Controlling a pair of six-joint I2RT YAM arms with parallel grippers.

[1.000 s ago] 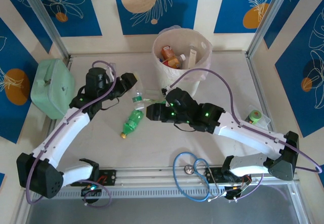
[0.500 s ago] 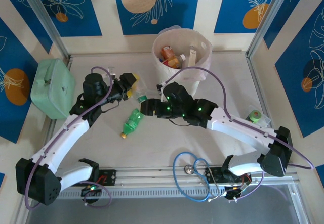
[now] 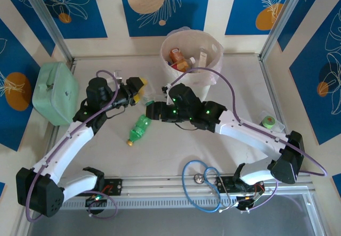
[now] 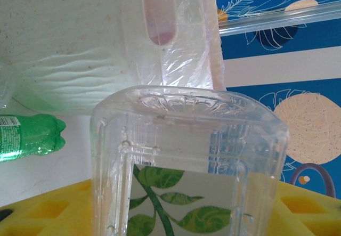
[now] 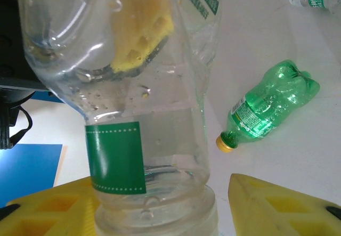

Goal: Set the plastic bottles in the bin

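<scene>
Gripping one clear bottle (image 4: 186,140) in left jaws, right jaws apart astride its neck

Robot lab enclosure — aluminium rail (image 3: 160,189), printed backdrop panels (image 3: 165,4) around table (image 3: 176,151).

A mint-green case (image 3: 55,92) with a rounded lid sits at the left edge of the pale speckled worktop (image 3: 176,151), close against the wall. Far over on the right side lies a small roll of green tape (image 3: 268,121), near the frame. At the near edge a blue stethoscope (image 3: 205,185) is coiled in loose loops across the aluminium rail (image 3: 160,185). Around it all stand wall panels (image 3: 160,7) of blue and cream, drawn with white leaves and orange discs, with slanted aluminium posts (image 3: 45,17) at the back corners.
</scene>
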